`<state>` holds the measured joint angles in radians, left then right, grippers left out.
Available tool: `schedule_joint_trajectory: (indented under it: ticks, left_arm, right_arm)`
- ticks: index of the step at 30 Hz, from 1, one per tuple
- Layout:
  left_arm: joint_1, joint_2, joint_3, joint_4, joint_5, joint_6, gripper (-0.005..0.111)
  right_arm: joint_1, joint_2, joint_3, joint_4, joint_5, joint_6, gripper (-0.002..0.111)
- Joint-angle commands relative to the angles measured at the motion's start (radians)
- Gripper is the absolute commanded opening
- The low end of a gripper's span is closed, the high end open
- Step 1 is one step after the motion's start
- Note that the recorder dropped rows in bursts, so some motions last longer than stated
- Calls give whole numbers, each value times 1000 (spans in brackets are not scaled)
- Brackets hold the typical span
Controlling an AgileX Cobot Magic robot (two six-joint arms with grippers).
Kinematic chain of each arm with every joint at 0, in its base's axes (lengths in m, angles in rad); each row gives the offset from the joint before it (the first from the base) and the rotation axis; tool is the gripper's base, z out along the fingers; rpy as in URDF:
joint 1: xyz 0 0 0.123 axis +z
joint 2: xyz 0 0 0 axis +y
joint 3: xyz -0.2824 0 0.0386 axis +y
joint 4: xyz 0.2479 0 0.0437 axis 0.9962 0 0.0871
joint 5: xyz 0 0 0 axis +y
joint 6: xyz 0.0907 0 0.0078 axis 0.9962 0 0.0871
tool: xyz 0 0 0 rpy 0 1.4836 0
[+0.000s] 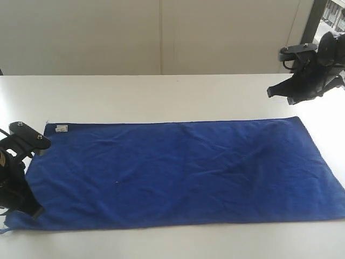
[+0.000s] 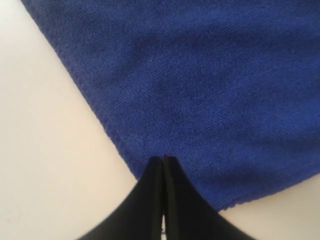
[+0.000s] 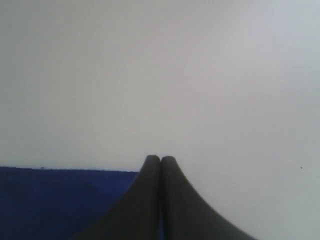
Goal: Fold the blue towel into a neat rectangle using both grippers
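Note:
The blue towel (image 1: pixel 183 172) lies spread flat on the white table (image 1: pixel 161 97), long side running left to right, with a small white label (image 1: pixel 61 128) at its far left corner. My left gripper (image 1: pixel 33 211) sits low over the towel's near left corner. In the left wrist view its black fingers press together, nearly shut (image 2: pixel 163 159), with the towel's edge clamped between them. My right gripper (image 1: pixel 272 91) hangs above the bare table beyond the towel's far right corner. It is shut (image 3: pixel 160 159) and empty, with the towel's edge (image 3: pixel 60 200) beside it.
A pale wall runs behind the table's far edge. A dark shelf frame (image 1: pixel 318 16) stands at the back right, behind the right arm. Bare table surrounds the towel on its far side, and a narrow strip shows along the front.

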<state>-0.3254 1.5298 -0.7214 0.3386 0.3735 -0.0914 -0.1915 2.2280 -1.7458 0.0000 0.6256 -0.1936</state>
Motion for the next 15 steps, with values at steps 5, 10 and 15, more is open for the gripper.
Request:
schedule_joint_trajectory:
  ticks: [5,10,15]
  left_arm:
    - [3,-6,12,-47,-23,19,0]
    - [3,-95,-31,-73,-26,38,0]
    - [3,-287,-34,-77,-36,38,0]
  right_arm:
    - [-8,-112,19,44,242,-9,0]
    - [-8,-226,202,73,212,-22,0]
    - [-8,-403,405,72,112,-9,0]
